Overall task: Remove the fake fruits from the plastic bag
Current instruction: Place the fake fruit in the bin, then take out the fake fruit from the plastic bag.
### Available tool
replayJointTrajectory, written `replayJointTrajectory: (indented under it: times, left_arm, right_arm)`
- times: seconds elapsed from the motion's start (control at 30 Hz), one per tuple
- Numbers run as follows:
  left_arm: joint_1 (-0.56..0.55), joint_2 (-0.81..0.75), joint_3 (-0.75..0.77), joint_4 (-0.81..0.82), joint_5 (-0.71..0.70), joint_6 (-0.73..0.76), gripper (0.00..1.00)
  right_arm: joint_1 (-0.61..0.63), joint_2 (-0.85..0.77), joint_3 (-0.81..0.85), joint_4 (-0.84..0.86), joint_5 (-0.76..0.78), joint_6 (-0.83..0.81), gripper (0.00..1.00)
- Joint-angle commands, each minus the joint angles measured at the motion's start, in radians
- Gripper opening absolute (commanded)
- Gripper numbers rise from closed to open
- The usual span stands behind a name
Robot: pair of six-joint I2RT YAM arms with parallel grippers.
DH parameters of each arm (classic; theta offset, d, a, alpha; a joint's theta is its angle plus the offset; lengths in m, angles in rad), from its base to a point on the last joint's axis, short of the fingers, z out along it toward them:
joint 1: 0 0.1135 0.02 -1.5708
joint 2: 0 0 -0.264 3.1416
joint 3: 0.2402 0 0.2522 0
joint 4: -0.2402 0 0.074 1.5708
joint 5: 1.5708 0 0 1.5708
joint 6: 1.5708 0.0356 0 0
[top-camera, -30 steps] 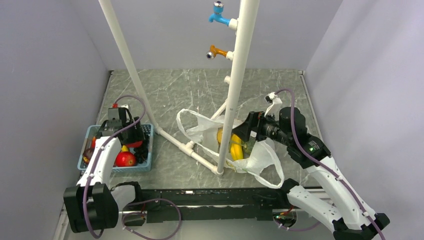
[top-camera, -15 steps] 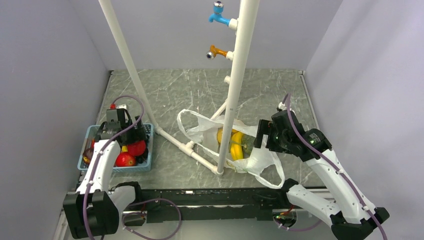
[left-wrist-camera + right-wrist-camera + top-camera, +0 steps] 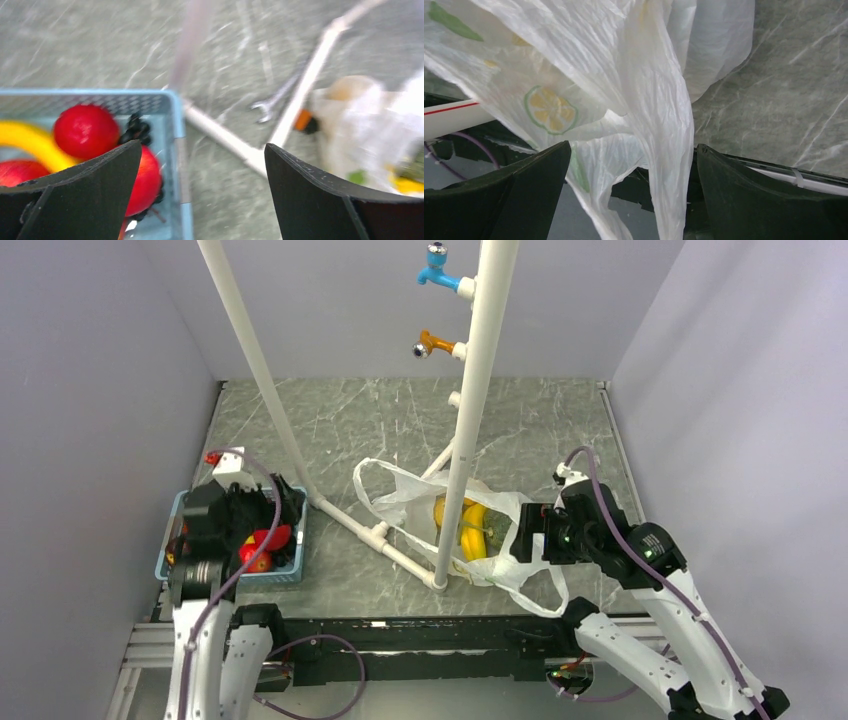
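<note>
The plastic bag lies crumpled at the table's middle, with yellow bananas showing in its mouth. My right gripper is open at the bag's right side. In the right wrist view a twisted strip of the bag hangs between the spread jaws of the gripper, unclamped. My left gripper hovers open and empty over the blue basket. The left wrist view shows red apples, a banana and dark grapes in the basket.
A white pipe frame stands across the table: an upright pole right beside the bag, a slanted pole and a floor pipe. Blue and orange taps stick out of the upright. Walls close three sides.
My right gripper has drawn back from the bag's mouth by the bananas to the bag's right handle, nearer the front edge. My left arm has pulled back and lifted over the basket.
</note>
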Motion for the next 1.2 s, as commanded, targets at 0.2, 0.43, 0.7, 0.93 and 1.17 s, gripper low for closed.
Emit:
replayJointTrajectory:
  times: [0.2,0.43,0.7,0.93,1.17]
  left_arm:
    - [-0.018,-0.329,-0.163,0.385,0.613,-0.517,0.91]
    - [-0.445,-0.232,-0.128,0.385,0.33,-0.497,0.84]
    - [-1.031,0.091,0.049,0.482,-0.154,-0.318,0.78]
    - [-1.061,0.241,0.055,0.595,-0.243,-0.351,0.62]
    - [-1.033,0.455,0.125,0.595,-0.166,-0.423,0.57]
  right_arm:
    - [-0.001,-0.01,-0.061,0.124,0.11,0.015,0.95]
    - [-0.001,0.015,-0.101,0.178,0.065,0.009,0.83]
    - [0.0,0.04,-0.087,0.13,0.131,0.039,0.74]
    - [0.0,0.003,-0.124,0.202,0.069,0.047,0.46]
    - [0.0,-0.006,-0.151,0.279,-0.009,0.036,0.2]
